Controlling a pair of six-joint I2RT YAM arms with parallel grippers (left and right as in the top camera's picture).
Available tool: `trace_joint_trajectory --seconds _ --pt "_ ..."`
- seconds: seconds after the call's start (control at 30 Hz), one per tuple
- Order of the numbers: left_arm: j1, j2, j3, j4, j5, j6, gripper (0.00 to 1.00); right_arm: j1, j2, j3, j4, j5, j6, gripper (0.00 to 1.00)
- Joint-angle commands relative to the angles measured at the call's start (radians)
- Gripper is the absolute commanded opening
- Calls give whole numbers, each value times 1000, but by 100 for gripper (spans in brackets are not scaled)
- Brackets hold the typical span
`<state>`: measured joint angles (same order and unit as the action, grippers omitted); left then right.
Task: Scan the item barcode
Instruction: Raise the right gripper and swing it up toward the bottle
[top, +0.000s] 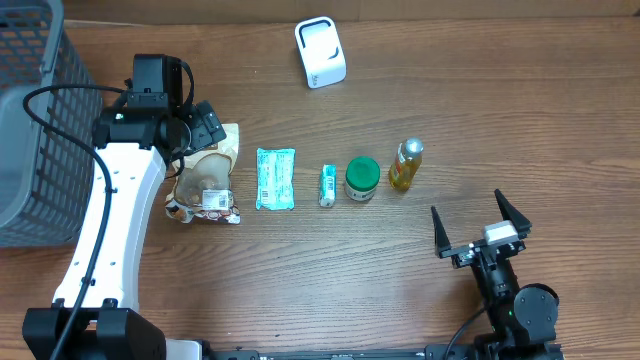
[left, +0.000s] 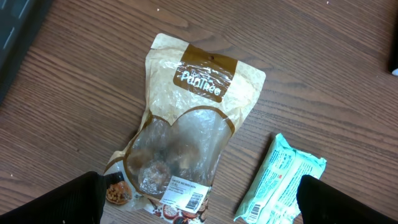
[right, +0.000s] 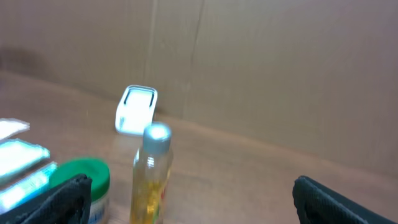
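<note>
The left gripper (top: 205, 128) (left: 199, 183) is spread wide and holds nothing; its two dark fingers (left: 62, 199) stand apart at the bottom corners of the wrist view. Straight under it a pouch (top: 205, 178) (left: 186, 124) lies flat on the wooden surface (top: 330, 280), within the span of the fingers. Neither finger can be seen touching it. The end of the pouch nearest the gripper carries a white barcode label (left: 186, 196), facing up. Just off the gripper's right finger a teal packet (top: 275, 178) (left: 277, 183) lies near the pouch but apart from it. To the gripper's left, well apart, stands a grey basket (top: 30, 130).

The right gripper (top: 475, 228) (right: 199, 199) is also spread wide and empty, well above the surface with its fingers pointing at the row of items. Ahead and slightly to its left a yellow bottle (top: 405, 165) (right: 149, 174) stands upright. Left of that sits a green-lidded jar (top: 361, 179) (right: 81, 180), then a small tube (top: 327, 186). Farther ahead and to the left, well apart from both grippers, is the white scanner (top: 320, 52) (right: 135, 111). The right wrist view is blurred.
</note>
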<state>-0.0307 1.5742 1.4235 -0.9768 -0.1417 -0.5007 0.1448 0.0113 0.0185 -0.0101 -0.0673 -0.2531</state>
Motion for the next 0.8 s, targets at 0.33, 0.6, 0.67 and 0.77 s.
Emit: trace_joint_trajectory --seconds 0.33,0.6,0.67,0.77 --pt "3 3 10 -3 12 7 99 2 -8 167 -13 -110 67 100" --pt "3 3 10 -3 12 7 100 2 31 495 -235 -116 68 100" --pt "3 3 10 -3 12 7 100 2 58 581 -294 -119 71 100" --pt "3 3 10 -3 12 7 99 2 116 714 -388 -140 74 100"
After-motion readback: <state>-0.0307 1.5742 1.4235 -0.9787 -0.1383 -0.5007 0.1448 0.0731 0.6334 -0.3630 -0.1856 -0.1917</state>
